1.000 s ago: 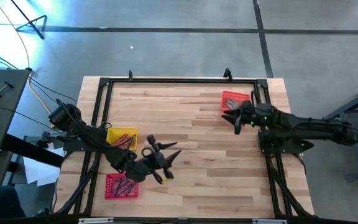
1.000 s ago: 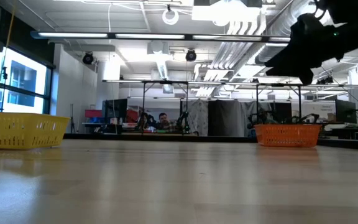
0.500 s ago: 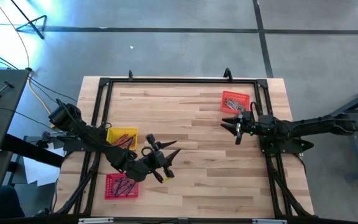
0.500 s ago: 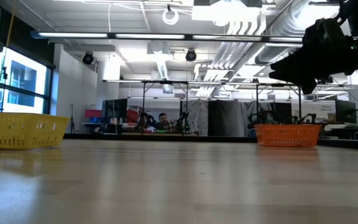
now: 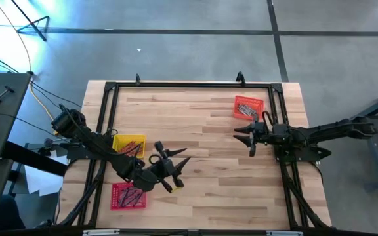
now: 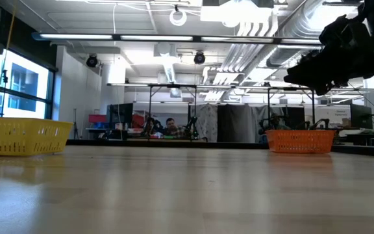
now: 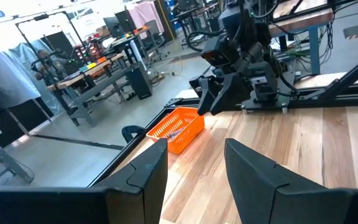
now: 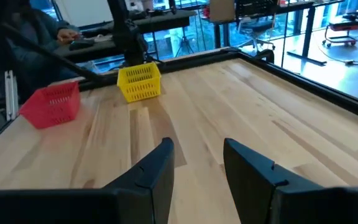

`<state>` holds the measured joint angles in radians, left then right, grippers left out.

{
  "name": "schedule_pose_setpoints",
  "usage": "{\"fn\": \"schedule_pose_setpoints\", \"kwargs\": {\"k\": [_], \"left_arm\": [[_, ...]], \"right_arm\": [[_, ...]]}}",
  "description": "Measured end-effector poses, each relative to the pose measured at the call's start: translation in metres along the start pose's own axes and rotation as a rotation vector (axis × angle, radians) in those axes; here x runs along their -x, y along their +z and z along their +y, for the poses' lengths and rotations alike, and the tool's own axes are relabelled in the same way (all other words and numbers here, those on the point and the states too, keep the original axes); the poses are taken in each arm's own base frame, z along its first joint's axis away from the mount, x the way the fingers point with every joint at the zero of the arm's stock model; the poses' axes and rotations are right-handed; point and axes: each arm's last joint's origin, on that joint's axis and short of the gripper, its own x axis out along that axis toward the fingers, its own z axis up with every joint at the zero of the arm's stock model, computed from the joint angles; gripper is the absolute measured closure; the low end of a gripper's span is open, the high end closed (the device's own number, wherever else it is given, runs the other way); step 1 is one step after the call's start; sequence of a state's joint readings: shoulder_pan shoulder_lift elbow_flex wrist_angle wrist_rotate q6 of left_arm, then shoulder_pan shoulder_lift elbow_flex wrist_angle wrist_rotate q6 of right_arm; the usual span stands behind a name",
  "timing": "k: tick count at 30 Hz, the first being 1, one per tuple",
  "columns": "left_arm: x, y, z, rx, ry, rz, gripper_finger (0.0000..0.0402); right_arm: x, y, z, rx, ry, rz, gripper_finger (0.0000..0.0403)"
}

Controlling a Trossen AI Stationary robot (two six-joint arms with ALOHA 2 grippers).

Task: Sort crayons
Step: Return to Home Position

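Observation:
The crayons lie as thin sticks in three small trays: a yellow tray (image 5: 128,144) and a red tray (image 5: 128,195) at the table's left, and an orange tray (image 5: 248,107) at the far right. My left gripper (image 5: 180,172) hovers open just right of the yellow and red trays, pointing level toward the table's right, with nothing between its fingers (image 7: 194,171). My right gripper (image 5: 244,139) hangs open in the air near the right edge, on the near side of the orange tray, pointing toward the table's left; it is empty (image 8: 197,165).
A black frame (image 5: 189,84) runs round the wooden table top. The bare wood (image 5: 209,164) between the two grippers holds nothing. The low view shows the yellow tray (image 6: 21,136) and orange tray (image 6: 300,140) standing on the table, with the right arm (image 6: 343,49) high above.
My right gripper has swung from beside the orange tray toward the table's near edge, sinking a little and rolling at the wrist; it has stayed open and empty. The trays and crayons have not moved.

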<state>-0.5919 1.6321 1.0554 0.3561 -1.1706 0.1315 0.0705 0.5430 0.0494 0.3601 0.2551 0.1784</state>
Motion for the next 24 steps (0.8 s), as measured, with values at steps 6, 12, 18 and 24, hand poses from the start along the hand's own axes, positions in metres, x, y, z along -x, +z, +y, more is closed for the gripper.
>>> {"fn": "schedule_pose_setpoints", "kwargs": {"k": [6, 12, 18, 24], "left_arm": [[0.001, 0.000, -0.001, 0.000, -0.003, -0.001, 0.0257], [0.004, 0.000, -0.002, -0.002, -0.012, -0.004, 0.0257], [0.004, 0.000, -0.002, -0.004, -0.013, -0.005, 0.0257], [0.004, 0.001, -0.002, -0.029, -0.012, -0.008, 0.0257]], "right_arm": [[0.001, -0.001, 0.003, 0.013, 0.019, 0.012, 0.0269], [0.002, -0.001, 0.007, 0.037, 0.029, 0.001, 0.0269], [0.004, -0.007, 0.010, 0.026, 0.068, -0.021, 0.0269], [0.006, -0.006, 0.014, 0.038, 0.059, -0.063, 0.0269]]}}
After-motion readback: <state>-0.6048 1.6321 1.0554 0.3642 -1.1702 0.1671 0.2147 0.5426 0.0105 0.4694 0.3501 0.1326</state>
